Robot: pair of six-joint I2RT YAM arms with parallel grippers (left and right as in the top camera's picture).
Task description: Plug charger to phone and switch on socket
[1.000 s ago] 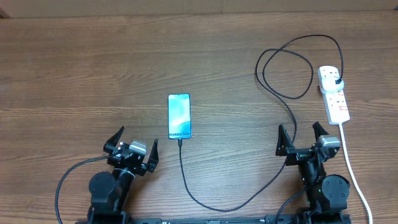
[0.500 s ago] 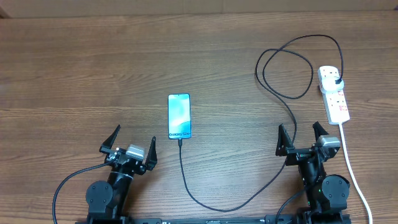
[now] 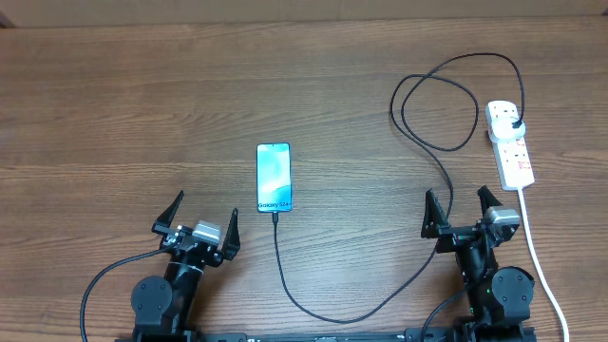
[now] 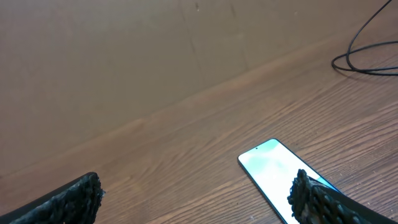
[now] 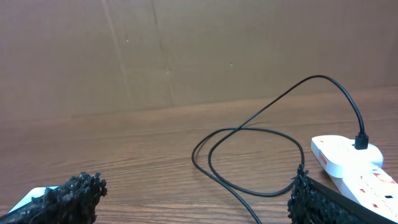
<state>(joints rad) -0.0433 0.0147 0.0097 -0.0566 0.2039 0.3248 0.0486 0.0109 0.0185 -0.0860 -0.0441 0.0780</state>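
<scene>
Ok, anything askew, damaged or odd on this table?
Nothing stands out. The slim lit-screen smartphone lies flat, the thin black cable loops loosely to the white power strip; left hand and right hand open, empty.

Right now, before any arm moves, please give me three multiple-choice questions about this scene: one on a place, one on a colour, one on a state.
1. Where does the socket lie?
A) at the far left
B) in the middle
C) at the far right

2. What colour is the cable of the charger?
A) white
B) black
C) red

3. How are the left gripper and the right gripper?
A) both open and empty
B) both shut
C) one holds the cable

Answers:
1 C: the white socket lies out beyond the right gripper.
2 B: a thin black line runs from the phone to the socket.
3 A: each gripper stands spread wide with nothing between.
</scene>
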